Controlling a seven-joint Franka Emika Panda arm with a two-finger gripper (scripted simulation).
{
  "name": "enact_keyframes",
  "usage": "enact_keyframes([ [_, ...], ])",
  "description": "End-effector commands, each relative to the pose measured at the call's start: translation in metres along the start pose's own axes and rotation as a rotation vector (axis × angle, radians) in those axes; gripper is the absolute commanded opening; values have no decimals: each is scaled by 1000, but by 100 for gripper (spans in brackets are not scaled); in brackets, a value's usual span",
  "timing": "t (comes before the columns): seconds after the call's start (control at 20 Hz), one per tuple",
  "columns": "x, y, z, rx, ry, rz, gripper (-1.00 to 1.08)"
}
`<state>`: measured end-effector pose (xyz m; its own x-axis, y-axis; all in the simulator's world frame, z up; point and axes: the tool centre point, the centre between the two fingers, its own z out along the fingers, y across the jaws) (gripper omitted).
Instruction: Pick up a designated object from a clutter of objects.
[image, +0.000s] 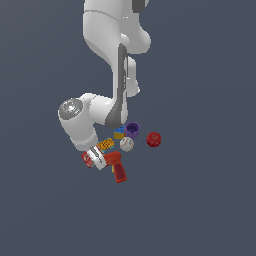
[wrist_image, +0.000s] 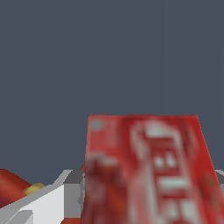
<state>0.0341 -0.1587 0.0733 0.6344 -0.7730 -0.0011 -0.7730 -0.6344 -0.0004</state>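
Wrist view is filled at the lower right by the red box (wrist_image: 146, 170), white label markings blurred, so I'm right on top of it. A grey finger (wrist_image: 72, 188) shows beside its edge, but I can't tell from either picture whether the hand (image: 95, 159) is clamped on the box or only straddling it.

My worry: the red drill (image: 116, 166) lies just beside the box (image: 88, 159) in the exterior view, and a sliver of it (wrist_image: 11, 186) shows in the wrist view too. If a finger catches the drill, I judge the box could twist or slip out. A flat box also offers thin edges, so a shallow bite may not hold it.

Pose: the arm folds down from above, elbow (image: 71, 110) out toward the exterior view's left, wrist low at the cluster's near edge on the desk (image: 200, 210). Baseball (image: 126, 144), purple cup (image: 132, 130) and red ball (image: 153, 139) sit apart from the hand.
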Motion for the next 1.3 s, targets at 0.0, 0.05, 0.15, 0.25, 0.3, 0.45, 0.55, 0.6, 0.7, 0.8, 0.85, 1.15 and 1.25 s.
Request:
enact_keyframes([
  [0.0, -19, -6, -14, 1, 0, -1, -100],
  [0.05, -28, -9, -20, 1, 0, -1, -100],
  [0.15, -46, -14, -33, 1, 0, -1, -100],
  [0.25, -63, -20, -46, 1, 0, -1, -100],
  [0.3, -72, -23, -52, 1, 0, -1, -100],
  [0.45, -100, -31, -72, 1, 0, -1, -100],
  [0.55, -119, -37, -86, 1, 0, -1, -100],
  [0.6, -128, -40, -93, 1, 1, -1, -100],
  [0.7, -147, -46, -108, 0, 2, -1, -100],
  [0.8, -168, -53, -123, -1, 3, -1, -100],
  [0.85, -178, -56, -130, -1, 3, -1, -100],
  [1.15, -237, -75, -176, -2, 6, 0, -100],
  [1.25, -257, -82, -191, -3, 6, 0, -100],
])
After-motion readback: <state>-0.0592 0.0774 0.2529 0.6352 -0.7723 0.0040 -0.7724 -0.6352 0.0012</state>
